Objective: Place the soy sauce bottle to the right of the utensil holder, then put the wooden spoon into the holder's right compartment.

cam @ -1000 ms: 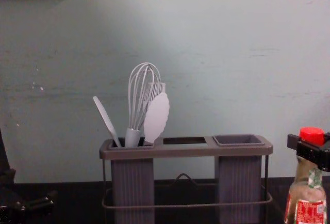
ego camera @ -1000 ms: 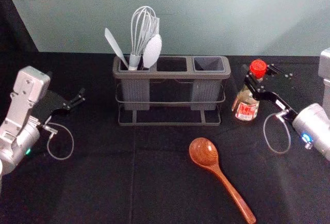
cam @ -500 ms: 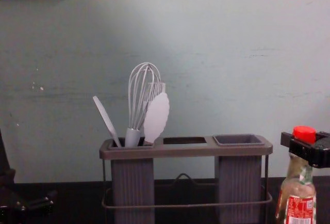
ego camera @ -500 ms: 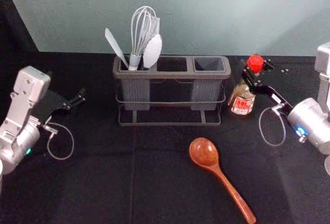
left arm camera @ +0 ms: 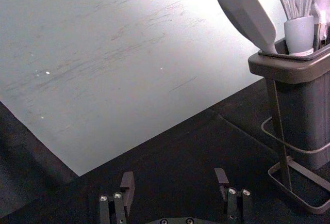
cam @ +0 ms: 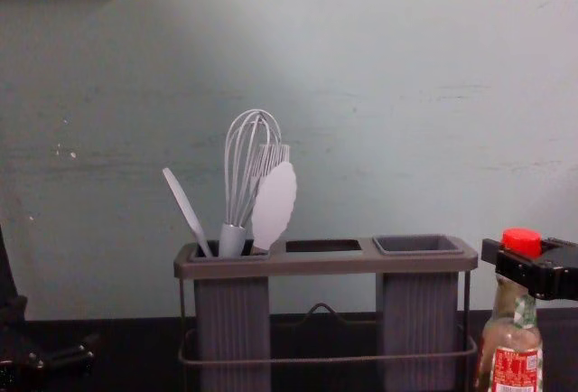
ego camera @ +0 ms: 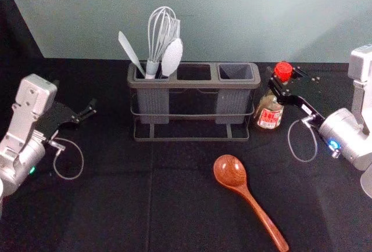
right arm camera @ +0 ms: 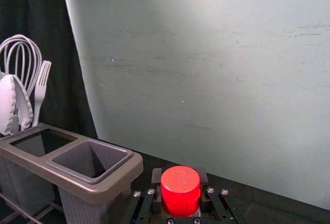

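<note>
My right gripper [ego camera: 282,85] is shut on the neck of the soy sauce bottle [ego camera: 269,112], just under its red cap, close by the holder's right end. In the right wrist view the red cap [right arm camera: 180,190] sits between the fingers of the right gripper [right arm camera: 180,182]. The utensil holder [ego camera: 193,83] stands upright at the back, its right compartment [ego camera: 235,72] holding nothing. On the cloth in front lies the wooden spoon [ego camera: 230,171], bowl toward the holder. My left gripper [ego camera: 87,112] is parked at the left; in the left wrist view the left gripper [left arm camera: 175,185] is open.
A whisk [ego camera: 161,31], a spatula [ego camera: 130,52] and other pale utensils rise from the holder's left compartment. The wall [ego camera: 232,14] stands behind the black-covered table [ego camera: 116,205]. The holder's middle opening [ego camera: 193,72] has no cup in it.
The right gripper and the soy sauce bottle have moved left, toward the holder, and slightly back from the robot. The left arm, holder and spoon have stayed where they were.
</note>
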